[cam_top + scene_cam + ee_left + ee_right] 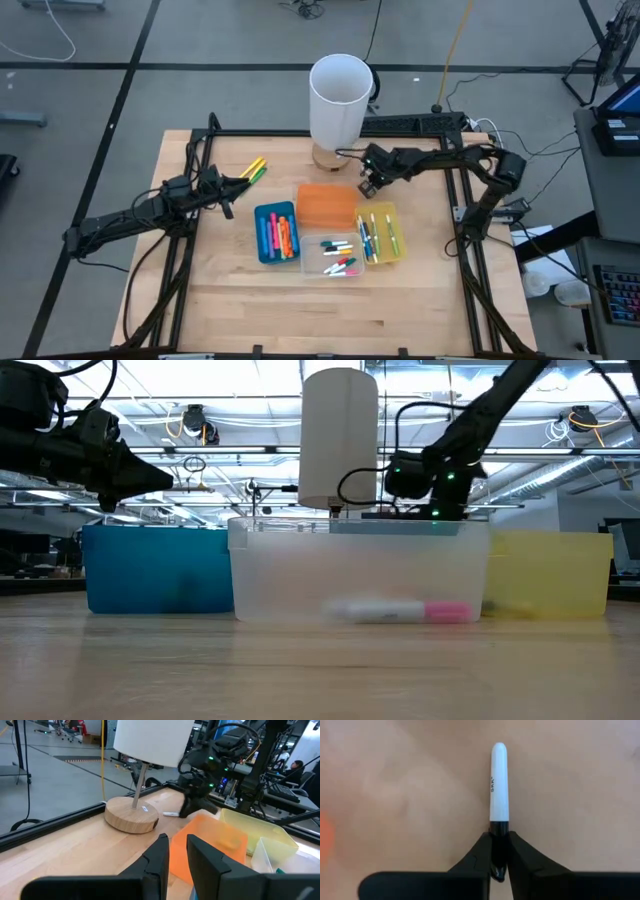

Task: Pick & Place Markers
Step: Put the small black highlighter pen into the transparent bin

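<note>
Closest to the lens, in the right wrist view, a white marker with a black cap stood pinched at its capped end between the right gripper, whose jaws were shut on it, the white barrel projecting forward over bare wooden table. From above, that gripper sat near the far edge, just beside the lamp's round wooden base and behind the orange bin. Whether the marker was lifted clear of the wood could not be determined. The left gripper waited left of the blue bin, its jaws nearly closed with a narrow gap and nothing held. Sorted stock was noted as follows: pink and orange markers in the blue bin, white markers with coloured caps in the clear bin, and several more in the yellow bin. Three loose markers, two yellow and one green, lay on the table beyond the left gripper. Judgement: a marker of this kind is light, rigid and smooth, so it should resist crushing but may pivot or slide in a grip taken at one end; a hold nearer mid-barrel would steady it. Risk was assessed as low, provided the carry to a bin cleared the rims.
</note>
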You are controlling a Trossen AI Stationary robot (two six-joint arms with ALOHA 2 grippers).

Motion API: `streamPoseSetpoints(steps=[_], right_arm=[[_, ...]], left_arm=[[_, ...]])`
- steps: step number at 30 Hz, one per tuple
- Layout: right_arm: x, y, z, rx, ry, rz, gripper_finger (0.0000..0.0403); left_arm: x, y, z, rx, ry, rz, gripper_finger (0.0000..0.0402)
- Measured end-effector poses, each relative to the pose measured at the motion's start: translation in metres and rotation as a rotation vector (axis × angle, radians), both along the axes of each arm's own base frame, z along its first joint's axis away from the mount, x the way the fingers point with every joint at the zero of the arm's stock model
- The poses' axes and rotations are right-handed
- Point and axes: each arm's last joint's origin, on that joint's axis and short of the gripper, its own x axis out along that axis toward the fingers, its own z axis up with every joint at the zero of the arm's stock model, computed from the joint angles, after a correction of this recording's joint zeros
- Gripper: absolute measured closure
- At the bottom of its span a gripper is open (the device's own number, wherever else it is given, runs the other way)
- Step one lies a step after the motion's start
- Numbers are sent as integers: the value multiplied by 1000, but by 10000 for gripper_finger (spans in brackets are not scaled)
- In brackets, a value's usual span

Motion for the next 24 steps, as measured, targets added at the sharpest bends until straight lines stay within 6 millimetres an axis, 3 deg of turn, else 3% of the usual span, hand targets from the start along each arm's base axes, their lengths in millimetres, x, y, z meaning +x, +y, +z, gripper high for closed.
streamPoseSetpoints(steps=[5,8,15,24], right_arm=[[-3,16,30,-45,-62,53,380],[-1,26,60,-122,-181,94,381],[2,61,104,-288,-351,257,381],[30,141,115,-171,-611,652,379]], left_arm=[[0,0,0,0,0,0,330],[0,0,0,0,0,0,330],[0,0,0,0,0,1,330],[0,0,0,0,0,0,330]])
